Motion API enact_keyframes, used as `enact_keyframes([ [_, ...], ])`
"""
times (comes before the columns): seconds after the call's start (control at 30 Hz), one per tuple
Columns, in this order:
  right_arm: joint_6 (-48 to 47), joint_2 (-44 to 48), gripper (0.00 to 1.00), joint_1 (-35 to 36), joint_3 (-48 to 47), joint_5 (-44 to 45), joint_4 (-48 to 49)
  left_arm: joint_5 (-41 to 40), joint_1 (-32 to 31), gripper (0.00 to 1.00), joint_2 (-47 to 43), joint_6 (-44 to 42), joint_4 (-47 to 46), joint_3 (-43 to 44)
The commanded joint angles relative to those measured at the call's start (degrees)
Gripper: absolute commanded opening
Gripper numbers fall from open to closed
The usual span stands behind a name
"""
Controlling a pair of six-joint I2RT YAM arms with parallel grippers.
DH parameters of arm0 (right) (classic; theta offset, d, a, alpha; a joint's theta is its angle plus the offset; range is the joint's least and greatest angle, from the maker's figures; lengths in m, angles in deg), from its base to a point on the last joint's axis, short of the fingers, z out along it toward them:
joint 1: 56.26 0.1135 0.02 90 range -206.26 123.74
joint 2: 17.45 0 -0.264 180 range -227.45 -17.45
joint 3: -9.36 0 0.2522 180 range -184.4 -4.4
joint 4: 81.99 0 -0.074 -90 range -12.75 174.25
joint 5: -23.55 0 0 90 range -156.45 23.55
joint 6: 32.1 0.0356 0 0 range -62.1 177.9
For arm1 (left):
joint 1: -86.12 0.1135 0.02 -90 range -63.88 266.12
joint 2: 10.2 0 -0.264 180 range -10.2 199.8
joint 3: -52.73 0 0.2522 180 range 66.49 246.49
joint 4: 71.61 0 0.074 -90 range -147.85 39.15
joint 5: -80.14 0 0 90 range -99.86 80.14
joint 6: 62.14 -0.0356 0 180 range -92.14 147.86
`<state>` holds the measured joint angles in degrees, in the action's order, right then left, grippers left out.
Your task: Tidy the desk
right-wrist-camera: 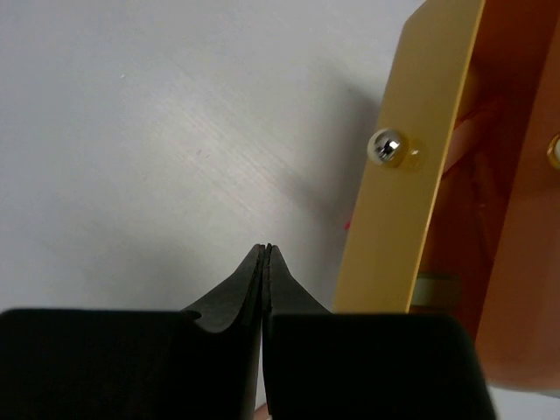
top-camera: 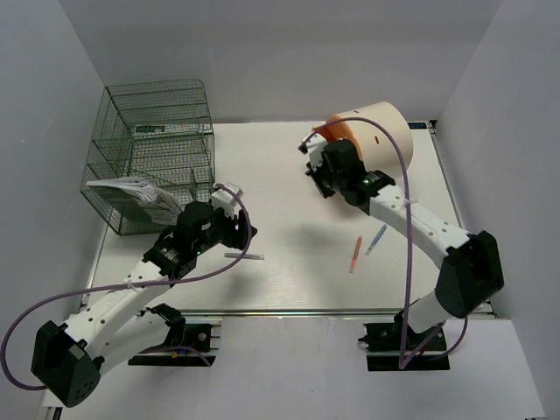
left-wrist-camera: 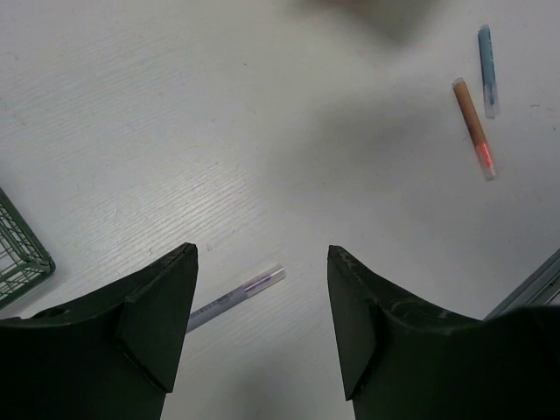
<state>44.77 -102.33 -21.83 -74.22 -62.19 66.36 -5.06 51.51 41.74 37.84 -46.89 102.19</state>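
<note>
We see the desk (top-camera: 289, 175) filling the middle of the top view, with a white pen (top-camera: 243, 255) lying at lower centre-left, an orange pen (top-camera: 355, 255) and a blue pen (top-camera: 376, 239) close together at the lower right, a green wire rack (top-camera: 157, 149) at the upper left and a cream cylinder (top-camera: 376, 131) with an orange face at the upper right. Near the white pen, our left gripper (left-wrist-camera: 262, 252) hangs with its jaws spread wide and empty. Our right gripper (right-wrist-camera: 265, 249), just beside the cylinder's orange face, has its jaws pressed together with nothing visible between them.
</note>
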Motion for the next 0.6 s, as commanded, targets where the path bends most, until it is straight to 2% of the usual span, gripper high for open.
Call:
enact_keyframes([
  [0.0, -1.5, -4.1, 0.0, 2.6, -7.3, 16.2, -1.5, 1.2, 0.2, 0.71, -2.7, -3.3, -0.9, 0.5],
  [0.27, -6.8, -11.8, 0.0, 6.3, -7.6, 31.8, 2.0, 0.8, -0.5, 0.72, -11.2, -2.9, -0.3, -0.5],
  [0.57, -11.8, -14.3, 0.0, 5.9, -6.9, 38.8, 5.0, 1.9, -0.5, 0.72, -12.6, -2.8, -0.2, -0.5],
])
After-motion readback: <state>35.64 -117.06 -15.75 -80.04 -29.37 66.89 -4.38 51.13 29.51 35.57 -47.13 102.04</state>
